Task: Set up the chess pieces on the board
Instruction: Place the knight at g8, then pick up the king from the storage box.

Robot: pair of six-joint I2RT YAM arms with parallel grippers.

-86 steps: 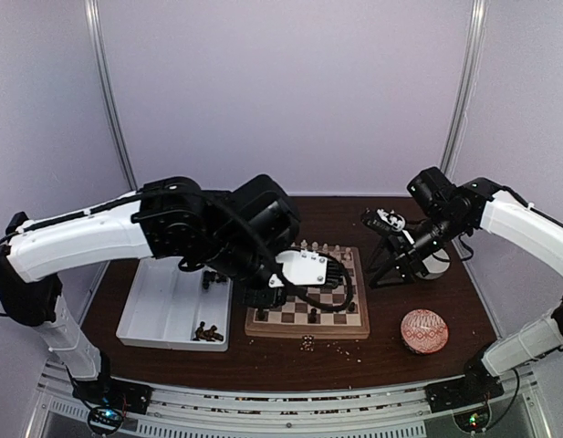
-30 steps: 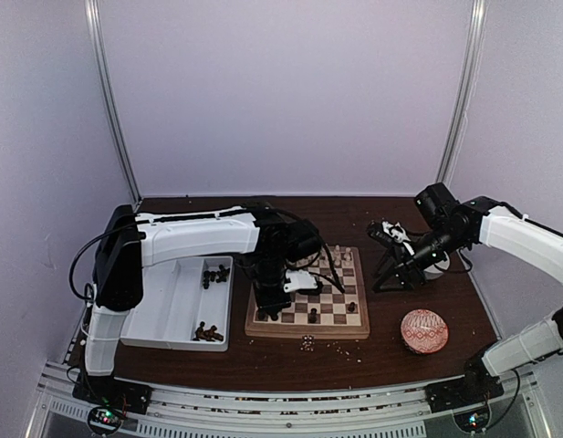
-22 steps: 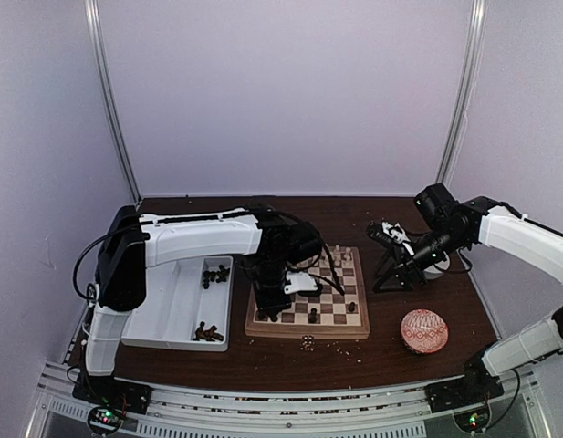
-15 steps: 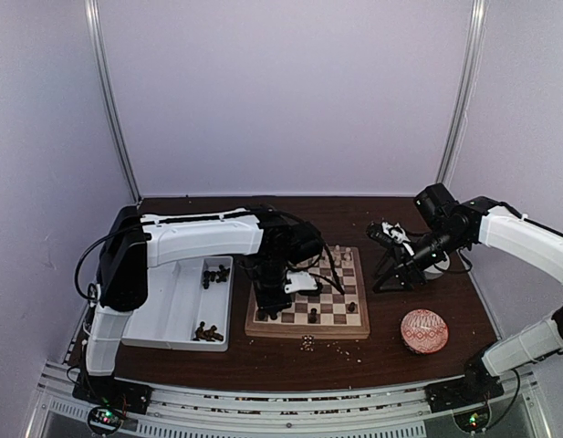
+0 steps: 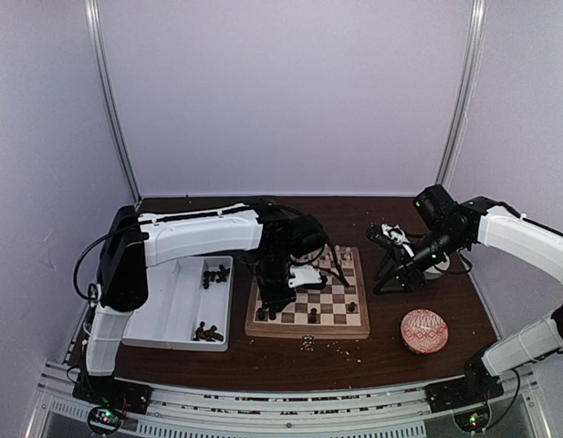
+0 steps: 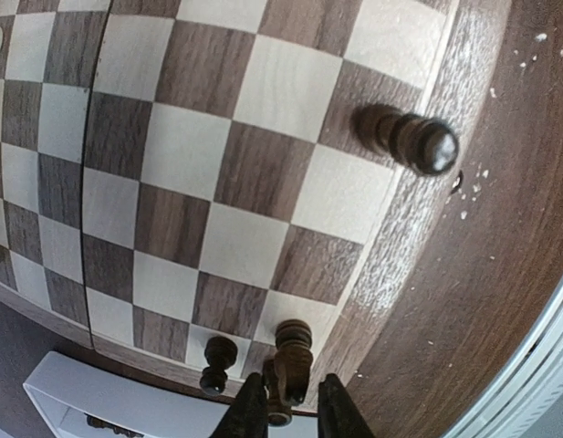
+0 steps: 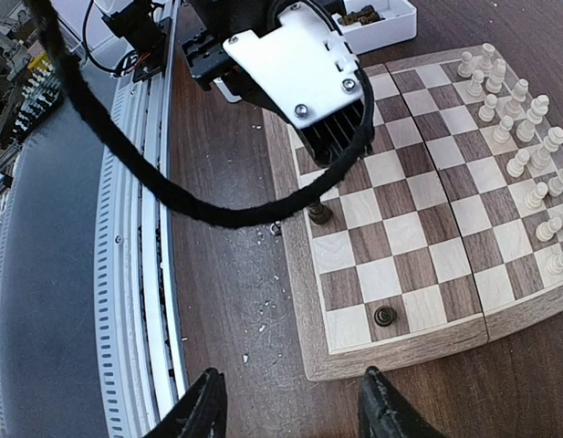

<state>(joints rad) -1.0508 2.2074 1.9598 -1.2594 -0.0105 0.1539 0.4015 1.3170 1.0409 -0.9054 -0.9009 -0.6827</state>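
The board lies at the table's middle, with cream-white pieces lined along its far edge. My left gripper is down at its near-left corner. In the left wrist view my left gripper is nearly closed around a dark chess piece over the corner squares of the board. Another dark piece stands beside it and a third further along the edge. My right gripper hovers open and empty right of the board; its view shows the board, two dark pieces and the white rows.
A white divided tray left of the board holds several dark pieces. A red-and-white patterned ball sits at the near right. Pale crumbs lie in front of the board. The left arm's cable loops over the board.
The left arm has come down from high near the camera to the board's near-left corner. Over the last second it barely shifted at first, but is now moving. The right arm stayed beside the board.
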